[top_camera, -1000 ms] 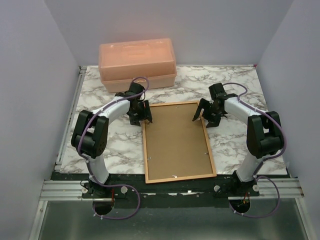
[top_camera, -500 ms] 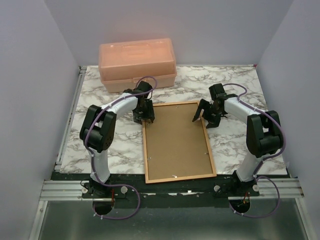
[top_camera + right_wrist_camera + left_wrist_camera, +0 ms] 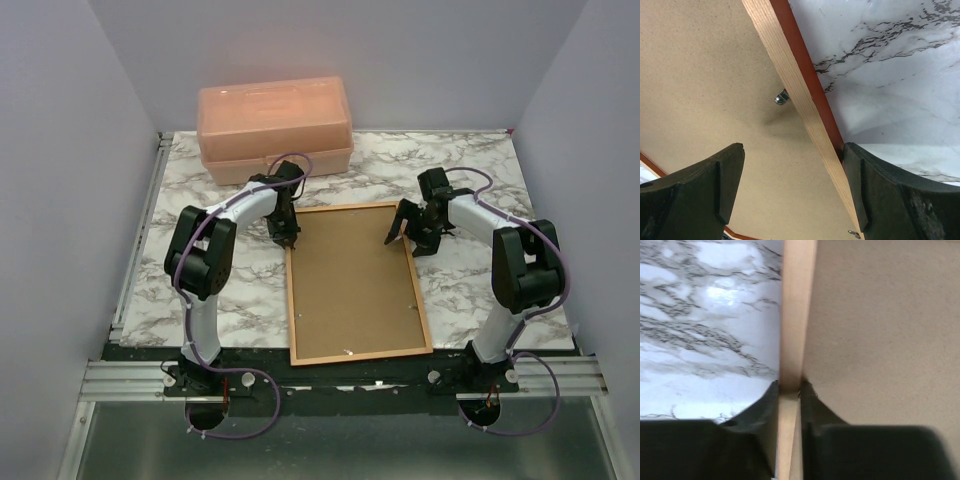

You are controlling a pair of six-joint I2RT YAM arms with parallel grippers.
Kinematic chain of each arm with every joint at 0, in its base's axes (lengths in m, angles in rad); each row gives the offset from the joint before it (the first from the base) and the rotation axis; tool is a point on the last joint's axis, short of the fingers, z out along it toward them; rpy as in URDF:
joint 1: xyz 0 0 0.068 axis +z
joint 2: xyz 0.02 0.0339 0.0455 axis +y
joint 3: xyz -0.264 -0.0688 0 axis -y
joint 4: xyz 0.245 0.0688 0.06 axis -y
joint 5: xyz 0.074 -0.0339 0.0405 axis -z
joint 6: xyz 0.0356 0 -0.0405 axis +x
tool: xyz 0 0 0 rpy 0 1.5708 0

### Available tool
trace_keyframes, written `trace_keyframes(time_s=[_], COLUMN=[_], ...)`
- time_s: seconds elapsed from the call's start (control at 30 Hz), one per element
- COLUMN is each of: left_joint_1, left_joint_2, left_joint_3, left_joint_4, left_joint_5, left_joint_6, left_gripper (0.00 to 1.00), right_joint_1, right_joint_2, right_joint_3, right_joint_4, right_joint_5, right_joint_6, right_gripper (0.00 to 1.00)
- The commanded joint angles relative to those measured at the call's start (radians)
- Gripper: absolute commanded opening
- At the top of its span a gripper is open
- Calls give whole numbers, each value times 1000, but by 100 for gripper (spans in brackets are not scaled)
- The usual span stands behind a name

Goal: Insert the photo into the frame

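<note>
Left gripper clamps the pale left rail of the frame near its far corner, one finger on each side. The right gripper straddles the right rail, spread wide and grasping nothing. The frame lies back-up on the marble table, backing board seated inside; the photo is not visible. The step appears to be taking hold of the frame. Next, the left jaws will open again, with the frame still on the table.

No writing can be read on the frame, backing board or peach box.
</note>
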Motion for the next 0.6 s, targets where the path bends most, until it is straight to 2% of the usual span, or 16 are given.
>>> trace_keyframes(time_s=[0.0,0.27,0.3,0.37,0.4,0.43,0.57], left_joint_1=[0,7,13,29,40,51,86], left_joint_2=[41,-32,-54,-101,-123,-147,-221], left_joint_3=[8,-74,-88,-125,-147,-164,-247], left_joint_4=[29,125,134,153,162,170,202], left_joint_5=[-31,127,141,172,187,202,276], left_joint_6=[-2,19,12,1,-3,-6,-5], left_gripper=[1,0,8,39,48,55,68], right_joint_1=[0,0,0,-1,0,-1,0], right_joint_2=[18,9,1,-15,-23,-32,-59], right_joint_3=[-18,-27,-30,-32,-36,-38,-60], right_joint_4=[17,9,6,-3,-7,-11,-28], right_joint_5=[-50,-52,-45,-27,-22,-18,-8], right_joint_6=[-5,-6,-7,-5,-5,-4,-1], right_gripper=[87,87,87,88,88,88,90])
